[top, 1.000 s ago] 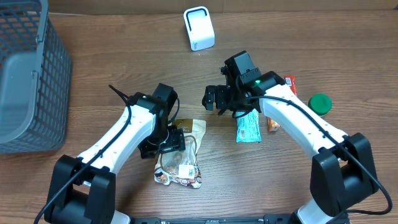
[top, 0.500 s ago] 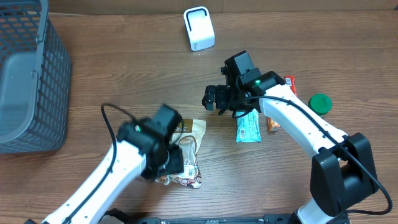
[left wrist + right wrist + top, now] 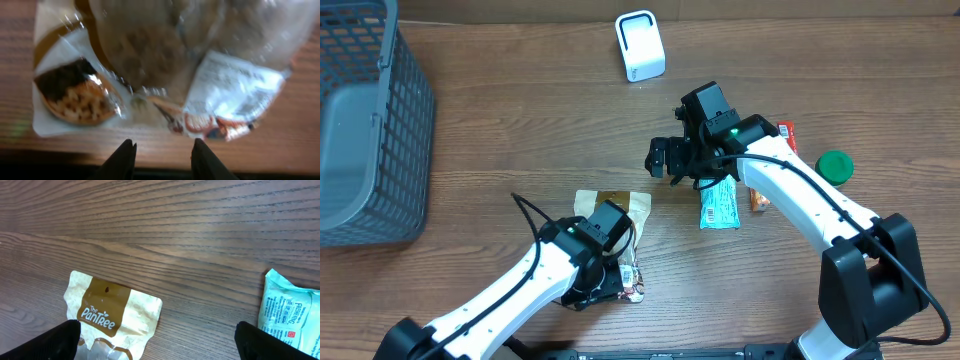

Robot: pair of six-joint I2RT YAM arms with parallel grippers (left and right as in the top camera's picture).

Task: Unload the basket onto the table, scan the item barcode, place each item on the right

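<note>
Pick-up step: the left claw [image 3: 162, 148] hovers part-open at the near edge of the snack pouch [image 3: 610, 204] on the desk [image 3: 520, 90], grasping nothing yet. Next it must grip the pouch and show its barcode to the scanner [image 3: 640, 45]. The right claw [image 3: 157, 342] is released. Counted: one snack pouch, one teal packet [image 3: 720, 206], one scanner, one basket [image 3: 360, 130].

The table [image 3: 520, 110] lies bare and wide between the grey basket [image 3: 370, 120] on the left and the white scanner [image 3: 640, 45] at the far edge. Right of centre, the right arm [image 3: 790, 190] hangs over a teal packet [image 3: 720, 208], crowding that side. A green lid [image 3: 835, 165] sits just past it.
</note>
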